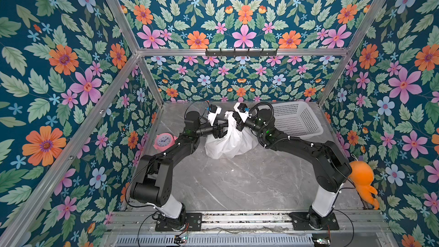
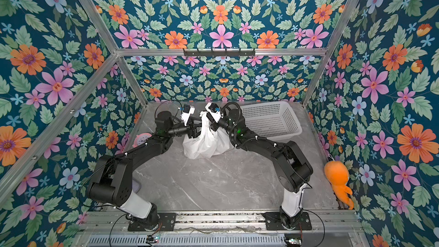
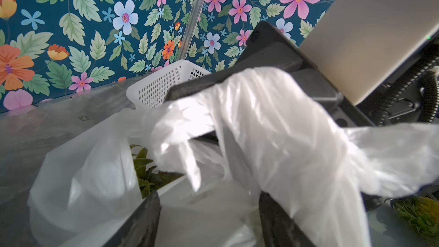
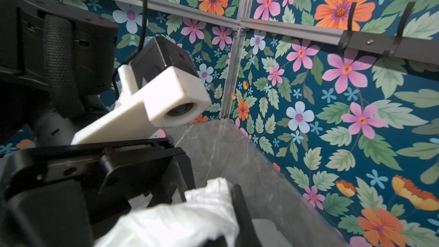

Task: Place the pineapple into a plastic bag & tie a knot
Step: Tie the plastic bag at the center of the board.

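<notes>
Left gripper: jaws parted, loose film lying between them, nothing pinched. Right gripper: clenched on a bunched handle strap of the plastic bag, top held up. Bag rests on the worktop between both arms, toward the back wall, near the white basket. Pineapple leaves show inside the bag's mouth.

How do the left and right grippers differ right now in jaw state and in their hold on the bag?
The left gripper has its jaws partly open, the plastic bag only lying loose between them; the right gripper is shut, pinching a bunched strap. The left gripper is at the bag's neck; the right gripper is at its gathered top end. Both work the same bag, with pineapple leaves showing inside.
</notes>
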`<action>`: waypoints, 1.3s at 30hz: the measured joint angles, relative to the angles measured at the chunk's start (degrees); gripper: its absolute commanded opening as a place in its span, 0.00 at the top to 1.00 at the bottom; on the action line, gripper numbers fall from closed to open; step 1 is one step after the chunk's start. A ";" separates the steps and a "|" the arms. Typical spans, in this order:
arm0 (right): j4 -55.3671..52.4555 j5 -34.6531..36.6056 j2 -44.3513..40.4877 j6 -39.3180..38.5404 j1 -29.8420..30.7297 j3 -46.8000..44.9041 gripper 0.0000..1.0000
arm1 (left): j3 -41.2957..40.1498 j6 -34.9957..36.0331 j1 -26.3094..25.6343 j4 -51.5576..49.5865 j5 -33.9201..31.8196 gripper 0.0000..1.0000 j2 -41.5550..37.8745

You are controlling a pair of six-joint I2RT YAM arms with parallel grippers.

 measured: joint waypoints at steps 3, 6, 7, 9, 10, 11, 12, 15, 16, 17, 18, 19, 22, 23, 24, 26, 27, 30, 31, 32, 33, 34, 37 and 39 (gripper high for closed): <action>-0.46 -2.19 0.00 2.01 -0.09 0.11 1.00 | -1.51 -1.25 0.63 2.16 -0.74 0.35 -1.09; -0.92 -4.37 -0.15 4.02 -0.24 0.11 1.00 | -2.80 -1.92 2.67 3.61 -0.85 0.35 -3.15; -1.22 -4.92 -0.28 4.33 -0.35 0.11 1.00 | -3.08 -2.51 3.30 3.91 -0.92 0.35 -3.85; -1.49 -6.36 -0.42 5.22 -0.52 0.20 1.00 | -3.15 -1.90 4.50 3.61 -1.51 0.33 -5.51; -1.73 -7.06 -0.42 5.70 -0.59 0.35 1.00 | -2.78 -0.79 4.61 2.86 -1.62 0.32 -6.16; -1.99 -7.69 -0.42 5.88 -0.63 0.55 1.00 | -2.10 0.83 4.57 1.60 -1.64 0.32 -6.75; -2.19 -8.55 -0.42 6.60 -0.70 0.85 1.00 | -1.49 2.32 4.48 0.59 -1.57 0.32 -7.08; -2.23 -10.10 -0.26 7.54 -0.70 1.84 1.00 | 0.31 6.08 4.35 -1.97 -0.55 0.35 -6.71; -2.23 -10.47 -0.11 8.07 -0.68 2.08 1.00 | 0.83 7.02 4.35 -2.89 -0.50 0.37 -6.47; -2.23 -10.93 0.09 8.61 -0.68 2.29 1.00 | 1.46 8.35 4.35 -4.11 -0.55 0.39 -6.14; -2.23 -11.34 0.33 8.85 -0.70 2.47 1.00 | 2.10 9.79 4.35 -5.66 -0.66 0.42 -5.95; -2.23 -11.54 0.48 9.29 -0.74 2.58 1.00 | 2.56 11.06 4.33 -6.95 -0.74 0.46 -5.90; -2.45 -12.07 0.66 10.16 -0.87 2.91 1.00 | 3.10 14.32 4.24 -9.53 -2.43 0.57 -5.95; -2.47 -12.31 0.68 10.32 -0.87 3.02 1.00 | 3.10 14.97 4.22 -10.05 -2.54 0.60 -5.95; -2.47 -12.63 0.68 10.56 -0.85 3.02 1.00 | 3.08 15.58 4.22 -10.27 -2.54 0.60 -5.95; -2.51 -13.03 0.72 10.73 -0.83 3.04 1.00 | 3.08 15.87 4.22 -10.38 -2.49 0.59 -5.99; -2.51 -13.14 0.79 10.91 -0.85 3.10 1.00 | 3.08 16.20 4.22 -10.38 -2.47 0.59 -5.99; -2.60 -13.38 0.98 11.21 -0.85 3.30 1.00 | 2.93 16.50 4.22 -10.32 -2.10 0.58 -6.08; -2.67 -13.42 1.01 11.21 -0.83 3.32 1.00 | 2.84 16.59 4.22 -10.12 -2.03 0.57 -6.14; -2.91 -13.44 1.01 11.21 -0.83 3.32 1.00 | 2.73 16.52 4.22 -9.66 -1.68 0.57 -6.25; -3.04 -13.44 1.01 11.21 -0.83 3.34 1.00 | 2.62 16.06 4.22 -8.98 -1.27 0.56 -6.43; -3.23 -13.44 1.01 11.21 -0.83 3.32 1.00 | 2.51 15.32 4.22 -8.28 -0.87 0.56 -6.67; -3.80 -13.46 1.01 11.17 -0.83 3.28 1.00 | 2.10 15.06 4.24 -6.19 -0.28 0.58 -7.54; -3.87 -13.73 1.01 11.15 -0.85 3.26 1.00 | 1.73 14.86 4.24 -4.83 0.04 0.63 -8.00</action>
